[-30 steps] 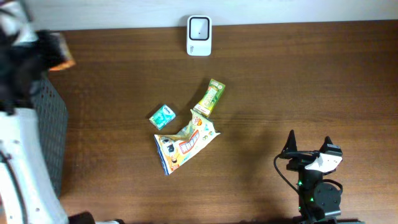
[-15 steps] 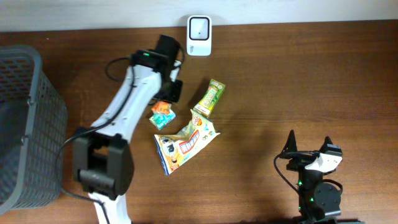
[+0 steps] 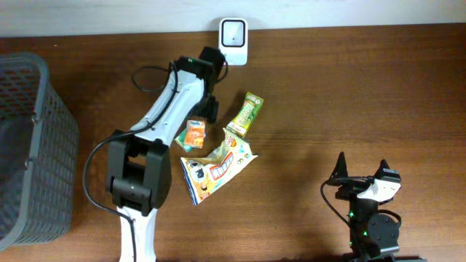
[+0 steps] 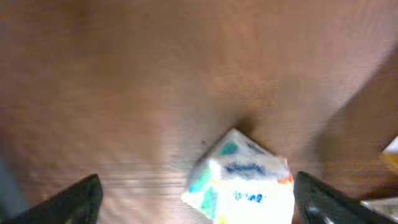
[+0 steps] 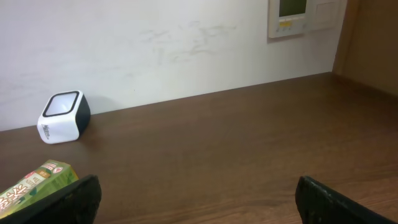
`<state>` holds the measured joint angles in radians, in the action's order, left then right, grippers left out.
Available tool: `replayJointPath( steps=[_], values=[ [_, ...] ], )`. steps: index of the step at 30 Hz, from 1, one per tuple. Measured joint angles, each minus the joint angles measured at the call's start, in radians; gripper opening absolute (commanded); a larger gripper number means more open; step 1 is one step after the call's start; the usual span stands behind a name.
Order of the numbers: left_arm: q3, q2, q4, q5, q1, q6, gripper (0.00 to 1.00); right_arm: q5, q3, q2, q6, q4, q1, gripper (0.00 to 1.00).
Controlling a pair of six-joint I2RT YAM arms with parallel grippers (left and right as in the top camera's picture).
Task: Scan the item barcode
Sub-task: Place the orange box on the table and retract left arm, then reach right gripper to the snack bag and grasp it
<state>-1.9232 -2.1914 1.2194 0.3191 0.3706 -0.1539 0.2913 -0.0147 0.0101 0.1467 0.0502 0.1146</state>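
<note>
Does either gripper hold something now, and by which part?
Nothing is held. Left gripper: open, clear of the small white-and-teal packet. Right gripper: open, empty.

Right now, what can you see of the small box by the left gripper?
The small box looks like a cardboard packet. From overhead it is teal, with an orange packet lying on it; the blurred wrist view shows white with teal and blue lettering. It lies askew on the table between the wide-open fingers of the left gripper, and neither finger visibly touches it. The snack pouch lies close beside it, but contact cannot be told. The green carton sits apart.
</note>
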Motion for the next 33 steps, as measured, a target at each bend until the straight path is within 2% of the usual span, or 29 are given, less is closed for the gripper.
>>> replayJointPath(
  steps=[5,9,14,33],
  values=[
    [-0.214,0.161,0.001,0.015,-0.105,-0.004,0.99,0.0,0.0,0.0,-0.001,0.0,0.0,0.99],
    [-0.282,0.361,0.016,0.052,-0.336,-0.007,0.99,0.0,0.0,0.0,-0.001,0.0,0.0,0.99],
    [-0.282,0.373,0.056,0.048,-0.574,-0.008,0.99,0.0,0.0,0.0,0.0,0.0,0.0,0.99],
    [-0.282,0.373,0.056,0.011,-0.59,-0.008,0.99,0.0,0.0,0.0,-0.001,0.0,0.0,0.99]
  ],
)
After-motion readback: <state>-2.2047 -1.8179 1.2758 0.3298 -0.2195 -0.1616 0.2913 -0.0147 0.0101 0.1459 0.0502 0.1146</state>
